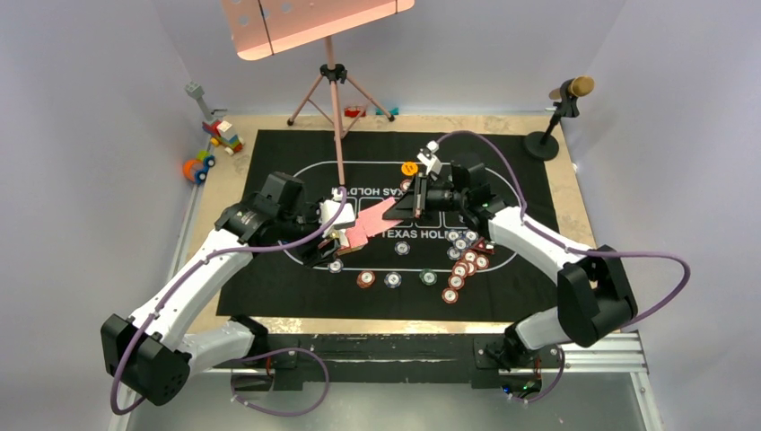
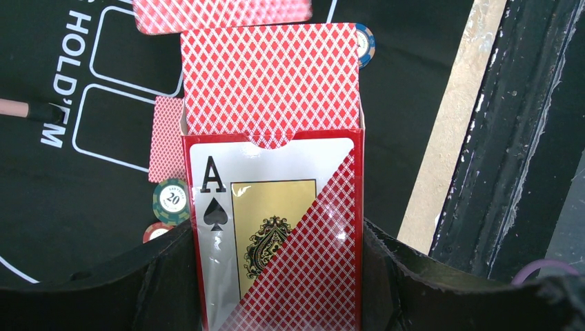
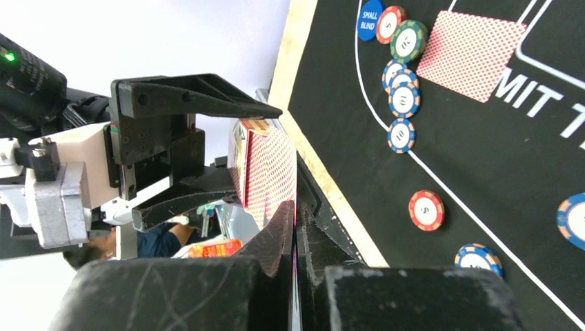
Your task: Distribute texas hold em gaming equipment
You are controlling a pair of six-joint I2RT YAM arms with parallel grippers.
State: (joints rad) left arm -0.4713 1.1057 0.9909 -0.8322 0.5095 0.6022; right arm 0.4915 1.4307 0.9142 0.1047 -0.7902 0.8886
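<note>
- Box [image 2: 276,234] is sitting clamped between our left gripper's [image 1: 339,235] fingers.
- We are pinching one card [image 2: 270,76], fully out of it, in our closed right gripper [image 3: 295,221].

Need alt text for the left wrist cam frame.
The left gripper clamps a red card box printed with an ace of spades, its red-backed cards sticking out of the open top. Behind it, on the black mat, lie a single card and a green 20 chip.
</note>
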